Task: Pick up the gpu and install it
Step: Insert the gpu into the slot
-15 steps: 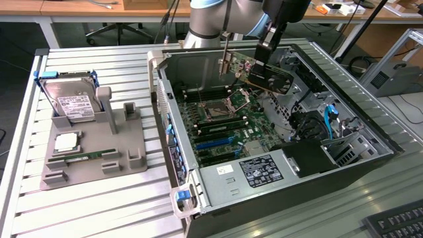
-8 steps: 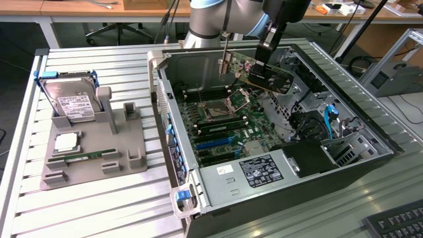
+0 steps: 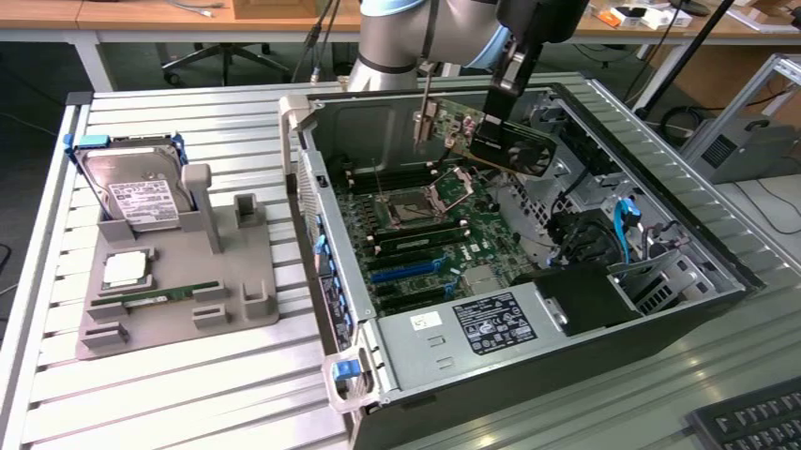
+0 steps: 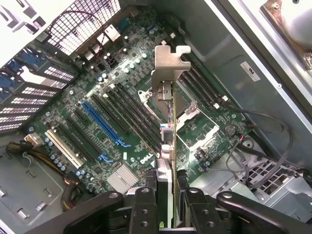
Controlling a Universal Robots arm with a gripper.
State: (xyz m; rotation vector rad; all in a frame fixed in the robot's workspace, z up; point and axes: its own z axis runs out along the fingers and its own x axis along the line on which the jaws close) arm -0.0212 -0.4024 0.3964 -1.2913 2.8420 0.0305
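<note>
My fingers [image 4: 163,176] are clamped on the gpu [image 3: 504,142], a flat green circuit board with a black cooler block and a silver metal end bracket. My gripper [image 3: 500,101] pinches it near the middle, one finger on each face.

In the wrist view my gripper [image 4: 168,184] holds the gpu [image 4: 168,105] edge-on, with the bracket at the end away from me.

The card hangs inside the open black and grey computer case [image 3: 569,380], raised above the green motherboard [image 3: 414,239] and not seated in any slot. It sits over the square silver processor socket [image 3: 411,208], and the long blue expansion slot [image 4: 105,123] lies off to one side of it.

Outside the case, on the exterior view's left, a grey plastic holder [image 3: 238,281] carries a silver hard drive with a white label [image 3: 144,195].
</note>
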